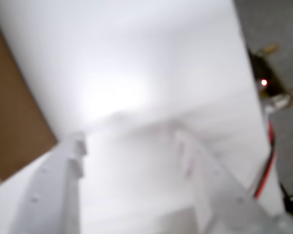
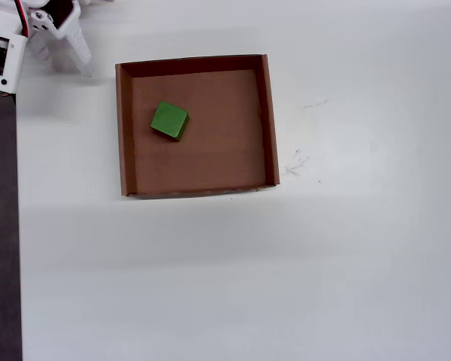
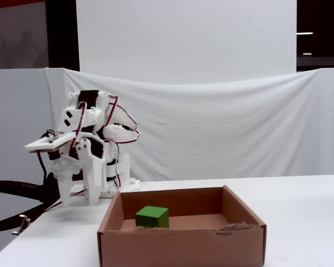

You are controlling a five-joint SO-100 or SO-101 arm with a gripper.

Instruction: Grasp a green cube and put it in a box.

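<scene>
Three views split the scene between them. Only the overhead view shows the whole floor of the shallow square brown cardboard box [image 2: 195, 125], with the small bright-green matte cube [image 2: 169, 120] lying inside it, turned slightly askew, in the left half toward the far wall and touching no wall. The fixed view shows the folded white arm [image 3: 89, 150] standing behind the box's left corner, well apart from the cube [image 3: 152, 217], which sits low behind the front wall of the box [image 3: 181, 245]. The wrist view misses the cube; it gives a blurred look at the white pincer [image 1: 129, 146], its two fingers spread apart with nothing between them, over the white surface [image 1: 136, 58], with one brown edge of the box [image 1: 14, 126] at left.
</scene>
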